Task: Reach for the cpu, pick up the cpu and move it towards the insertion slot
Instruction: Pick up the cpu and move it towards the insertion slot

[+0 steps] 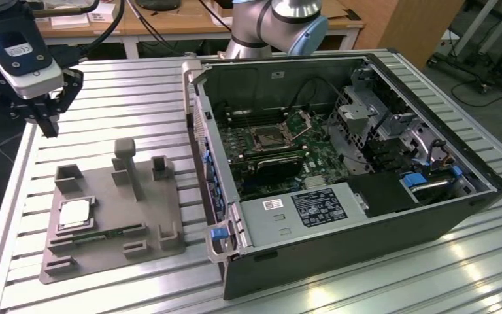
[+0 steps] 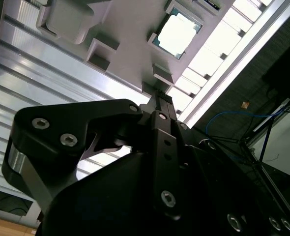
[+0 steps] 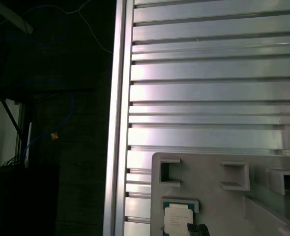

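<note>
Reach step: black gripper (image 1: 49,129) is clenched on nothing, high over the slatted aluminium desk (image 1: 129,85). It's well apart from the small silver-topped square cpu (image 1: 75,212), which lies in the grey plastic tray (image 1: 102,190). A good reach likely needs jaws spread, centring over the chip and a descent square to its edges.

Out across a ribbed aluminium table (image 1: 120,85), bright with glare at five o'clock in the exterior view. At eleven, a wooden desk (image 1: 172,26); at one, a wooden panel (image 1: 408,26). At two, black stand legs (image 1: 486,59) on grey floor (image 1: 460,78). In the second wrist view, dark carpet (image 2: 243,78) and a blue cable (image 2: 233,113).
</note>
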You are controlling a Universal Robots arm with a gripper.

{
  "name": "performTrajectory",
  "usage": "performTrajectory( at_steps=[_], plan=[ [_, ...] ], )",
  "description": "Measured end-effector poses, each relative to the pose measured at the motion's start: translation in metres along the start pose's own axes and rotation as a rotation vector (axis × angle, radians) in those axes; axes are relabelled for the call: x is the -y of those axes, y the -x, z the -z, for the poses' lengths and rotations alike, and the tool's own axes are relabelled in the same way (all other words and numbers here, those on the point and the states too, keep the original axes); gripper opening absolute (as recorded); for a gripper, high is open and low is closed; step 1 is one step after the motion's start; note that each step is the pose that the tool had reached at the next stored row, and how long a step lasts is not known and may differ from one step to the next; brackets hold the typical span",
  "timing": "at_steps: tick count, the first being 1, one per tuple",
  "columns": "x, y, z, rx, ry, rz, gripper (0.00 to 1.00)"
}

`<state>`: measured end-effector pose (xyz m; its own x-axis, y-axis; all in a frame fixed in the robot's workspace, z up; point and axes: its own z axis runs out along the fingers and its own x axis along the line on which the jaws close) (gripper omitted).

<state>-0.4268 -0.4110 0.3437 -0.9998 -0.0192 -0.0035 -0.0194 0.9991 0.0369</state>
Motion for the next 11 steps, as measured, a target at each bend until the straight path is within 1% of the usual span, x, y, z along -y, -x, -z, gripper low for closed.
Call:
performTrajectory(
  at_steps=[11],
  plan=[
    [0.0000, -0.0004, 0.0000, 0.0000, 0.0000, 0.000, 0.11]
  ],
)
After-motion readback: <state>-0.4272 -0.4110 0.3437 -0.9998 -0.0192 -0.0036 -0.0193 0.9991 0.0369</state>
